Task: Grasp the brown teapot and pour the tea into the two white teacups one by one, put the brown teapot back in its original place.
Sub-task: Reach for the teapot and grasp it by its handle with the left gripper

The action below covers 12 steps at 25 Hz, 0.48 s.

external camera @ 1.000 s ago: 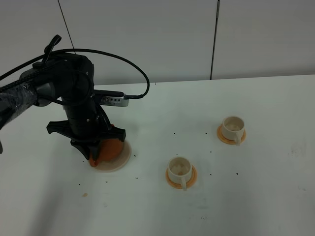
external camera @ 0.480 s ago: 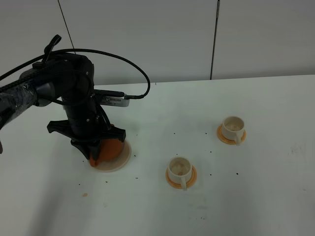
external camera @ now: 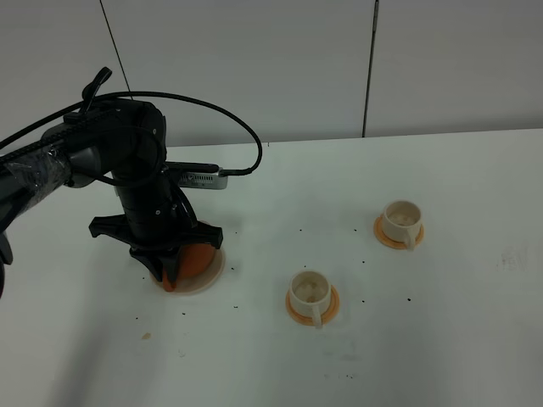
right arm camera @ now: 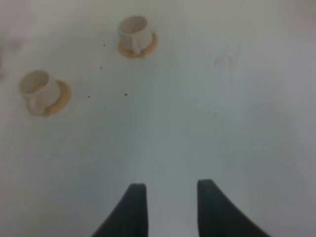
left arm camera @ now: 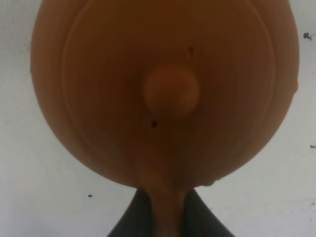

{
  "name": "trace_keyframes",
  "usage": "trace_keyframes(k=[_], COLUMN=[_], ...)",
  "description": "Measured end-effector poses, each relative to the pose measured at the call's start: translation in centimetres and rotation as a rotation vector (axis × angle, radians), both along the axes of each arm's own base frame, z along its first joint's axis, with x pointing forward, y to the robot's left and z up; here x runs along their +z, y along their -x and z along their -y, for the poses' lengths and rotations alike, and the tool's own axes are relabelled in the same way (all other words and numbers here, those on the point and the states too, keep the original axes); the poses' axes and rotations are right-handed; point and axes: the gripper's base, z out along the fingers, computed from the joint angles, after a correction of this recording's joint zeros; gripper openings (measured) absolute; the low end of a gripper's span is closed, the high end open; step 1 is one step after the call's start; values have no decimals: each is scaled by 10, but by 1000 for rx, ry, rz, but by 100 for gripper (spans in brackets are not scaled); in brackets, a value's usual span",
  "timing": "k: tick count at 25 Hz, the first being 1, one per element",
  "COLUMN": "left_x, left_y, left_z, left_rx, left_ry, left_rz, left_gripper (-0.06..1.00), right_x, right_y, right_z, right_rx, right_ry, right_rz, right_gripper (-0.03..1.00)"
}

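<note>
The brown teapot [external camera: 195, 260] is at the left of the table over a pale cream saucer [external camera: 215, 270]. My left gripper [external camera: 172, 275] comes down on it from above and hides most of it. In the left wrist view the brown teapot [left arm camera: 163, 94] fills the frame, knobbed lid up. Its stubby handle [left arm camera: 167, 210] is pinched in my left gripper [left arm camera: 168, 219], which is shut on it. Two white teacups on orange saucers stand to the right, one near [external camera: 309, 290] and one farther [external camera: 401, 218]. My right gripper [right arm camera: 170, 207] is open above bare table, far from the cups [right arm camera: 37, 86] [right arm camera: 134, 30].
The white table [external camera: 458, 339] carries small dark specks around the cups. A black cable [external camera: 229, 119] loops from the left arm over the table's back. A grey wall stands behind the table.
The left arm has shifted slightly to the right with the teapot in its grip. Both cups stay where they were.
</note>
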Motion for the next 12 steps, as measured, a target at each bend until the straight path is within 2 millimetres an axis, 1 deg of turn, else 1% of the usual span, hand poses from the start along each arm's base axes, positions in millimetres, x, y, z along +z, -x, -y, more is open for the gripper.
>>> trace_keyframes(k=[6,8,12], left_x=[-1,-4,-10], left_y=[1,0,0], left_z=[0,0,0], left_rx=[0,0,-1], left_ry=[-3,-5,-13], left_rz=[-9,-15,-34], left_gripper=[18,21,32], right_x=[0,0,0], right_y=[0,0,0], right_z=[0,0,0], right_rx=[0,0,0], right_ry=[0,0,0], right_rz=[0,0,0], right_gripper=[24,24,24])
